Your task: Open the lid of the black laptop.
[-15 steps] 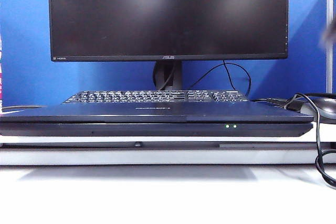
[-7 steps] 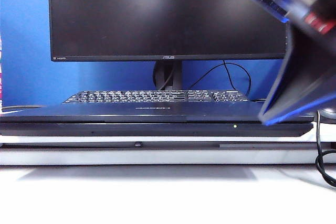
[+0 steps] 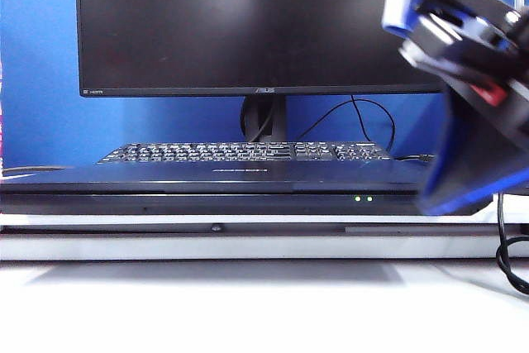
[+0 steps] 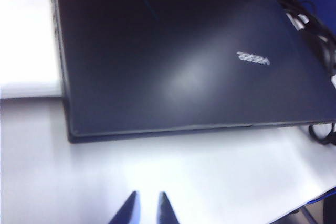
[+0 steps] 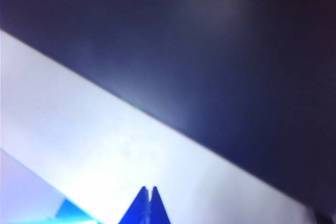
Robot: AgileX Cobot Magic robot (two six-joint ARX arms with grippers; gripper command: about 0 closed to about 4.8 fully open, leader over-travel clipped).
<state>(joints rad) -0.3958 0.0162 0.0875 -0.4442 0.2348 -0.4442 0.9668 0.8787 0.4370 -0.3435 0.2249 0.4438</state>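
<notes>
The laptop (image 3: 240,188) lies flat on the white counter (image 3: 248,303) before the monitor (image 3: 264,22), its lid (image 4: 178,51) down. The right gripper (image 5: 149,198), tips pressed together and empty, hangs over the laptop's front right edge. The left gripper (image 4: 147,211) hovers over the counter, slightly parted, grasping nothing.

a large black asus monitor (image 3: 264,26) on a black stand (image 3: 264,118) rises before a blue partition wall (image 3: 41,80). a black keyboard with pale lettering (image 3: 244,152) lies below it. black cables (image 3: 508,245) trail over the white bench (image 3: 248,303).
</notes>
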